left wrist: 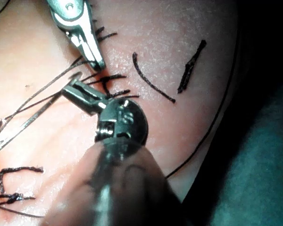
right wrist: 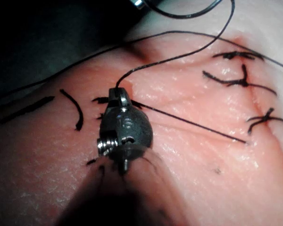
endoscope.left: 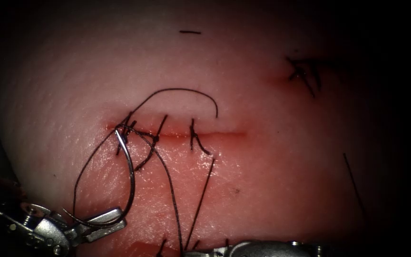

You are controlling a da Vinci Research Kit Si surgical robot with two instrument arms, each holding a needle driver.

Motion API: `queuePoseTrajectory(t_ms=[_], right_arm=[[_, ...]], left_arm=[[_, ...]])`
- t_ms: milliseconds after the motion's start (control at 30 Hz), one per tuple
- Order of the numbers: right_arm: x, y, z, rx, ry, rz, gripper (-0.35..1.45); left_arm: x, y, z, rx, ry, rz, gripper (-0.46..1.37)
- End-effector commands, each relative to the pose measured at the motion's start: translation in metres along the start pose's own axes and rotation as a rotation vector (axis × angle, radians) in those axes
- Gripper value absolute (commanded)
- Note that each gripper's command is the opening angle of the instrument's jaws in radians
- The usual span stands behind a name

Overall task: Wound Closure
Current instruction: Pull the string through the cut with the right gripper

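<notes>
**Two hands full at the left end of the cut**

My left hand point(endoscope.left: 112, 222) is clenched on the needle point(endoscope.left: 132, 176), gripping close to one end of its curve, below the cut point(endoscope.left: 220, 134). From there the steel arcs up, bare over the tissue point(endoscope.left: 286, 181), to the cut's left end. Its far end meets a tangle of thread there, and I cannot tell whether that end sits in the tissue or only rests against it.

My right hand point(right wrist: 119, 94) is closed on the thread point(right wrist: 179, 56), which leaves its tip and curls away across the tissue. Three stitches point(endoscope.left: 193, 135) cross the cut, and a cut end of thread point(endoscope.left: 190, 32) lies well apart, above them.

As I judge it, the needle is stiff, thin and slick. It is likely to swivel in a loose grip, so the sound place to hold it is on the body of the curve, back from either end. The thread looks limp, fine and nearly weightless, easy to snag on the knots already tied, and best taken on a free run clear of them. The tissue appears soft and moist, and would tear before the steel gave way.
</notes>
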Motion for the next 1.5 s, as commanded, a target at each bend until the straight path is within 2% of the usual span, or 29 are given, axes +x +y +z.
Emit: queuePoseTrajectory(t_ms=[33, 133, 200, 233, 300, 400, 500, 667, 767, 933, 1067, 1133, 1200, 1333, 1500], right_arm=[[0.0001, 0.0, 0.0003, -0.007, 0.0, 0.002, -0.35], [0.0006, 0.0, 0.0013, -0.009, 0.003, 0.006, -0.35], [0.0011, 0.0009, 0.0017, -0.012, 0.0, 0.012, -0.35], [0.0011, 0.0011, 0.0017, -0.013, 0.003, 0.013, -0.27], [0.0011, 0.0019, 0.0014, -0.024, 0.023, -0.003, 0.29], [0.0009, 0.0026, 0.0007, -0.063, 0.024, -0.024, 0.68], [0.0008, 0.0038, -0.0007, -0.086, 0.013, -0.046, 0.86], [0.0009, 0.0061, -0.0033, -0.111, 0.034, -0.108, 0.86], [0.0008, 0.0082, -0.0053, -0.143, 0.032, -0.159, 0.84], [0.0003, 0.0109, -0.0065, -0.166, 0.035, -0.219, 0.81], [-0.0008, 0.0139, -0.0062, -0.18, 0.01, -0.293, 0.74], [-0.0011, 0.0145, -0.0061, -0.177, 0.006, -0.317, 0.73], [-0.0021, 0.0161, -0.0055, -0.169, -0.007, -0.37, 0.71], [-0.0037, 0.0174, -0.0043, -0.156, -0.029, -0.455, 0.68], [-0.0053, 0.0179, -0.0032, -0.151, -0.024, -0.498, 0.57]], left_arm=[[0.0, -0.0002, -0.0003, 0.001, -0.005, 0.0, -0.35], [-0.0003, -0.0008, -0.0012, 0.003, -0.013, 0.001, -0.35], [-0.0007, -0.0017, -0.0022, 0.006, -0.023, 0.001, -0.35], [-0.0008, -0.0019, -0.0024, 0.008, -0.027, 0.001, -0.35], [-0.0012, -0.0029, -0.0034, 0.019, -0.044, 0.001, -0.35], [-0.0013, -0.0036, -0.0041, 0.026, -0.045, 0.001, -0.35], [-0.0013, -0.0041, -0.0043, 0.029, -0.048, 0.001, -0.35], [-0.001, -0.0041, -0.004, 0.03, -0.05, -0.001, -0.35], [-0.0008, -0.004, -0.0037, 0.033, -0.05, -0.003, -0.35], [-0.0007, -0.0039, -0.0035, 0.036, -0.052, -0.003, -0.35], [-0.0003, -0.0036, -0.0032, 0.037, -0.052, -0.003, -0.35], [-0.0002, -0.0036, -0.0032, 0.038, -0.053, -0.003, -0.35], [0.0, -0.0036, -0.0031, 0.036, -0.052, -0.005, -0.35], [0.0003, -0.0038, -0.0031, 0.038, -0.052, -0.007, -0.35], [0.0005, -0.0037, -0.0029, 0.041, -0.048, -0.009, -0.35]])
